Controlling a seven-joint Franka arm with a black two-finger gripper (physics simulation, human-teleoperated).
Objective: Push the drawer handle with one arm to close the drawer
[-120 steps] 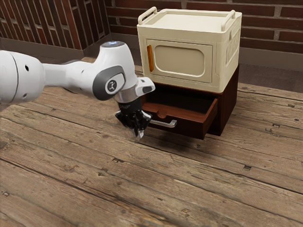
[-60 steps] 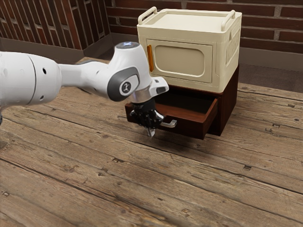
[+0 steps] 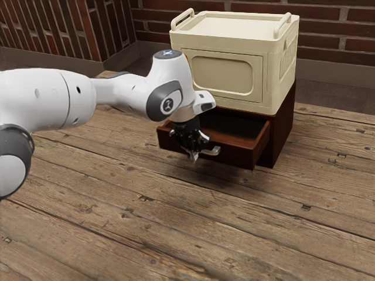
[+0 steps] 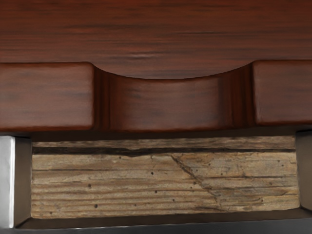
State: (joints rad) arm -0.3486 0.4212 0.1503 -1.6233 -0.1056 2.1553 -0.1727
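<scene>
The dark red-brown wooden drawer [image 3: 234,156] is found open, its front standing well out from the dark wooden cabinet [image 3: 284,129] that houses it and its hollow exposed from above. The bent, silvery metal handle [image 3: 212,151] is fixed to the outer face of the drawer. In the wrist view, both ends of the handle meet the drawer's front, with weathered brown table boards [image 4: 161,180] visible between its bar and the drawer. A shallow curved notch [image 4: 170,105] is cut into the top edge of the drawer's front.

The black two-finger gripper [image 3: 194,157] points downward at the outer side of the drawer's front, covering the handle's end towards the exterior view's left. Whether it touches the handle cannot be determined. Whether the pincer is apart, together or clamped cannot be told either.

Above and behind the drawer's front, a cream box with a panelled door and raised top rails [image 3: 228,76] rests on the cabinet. A red-brown brick wall [image 3: 328,29] stands beyond the drawer.
</scene>
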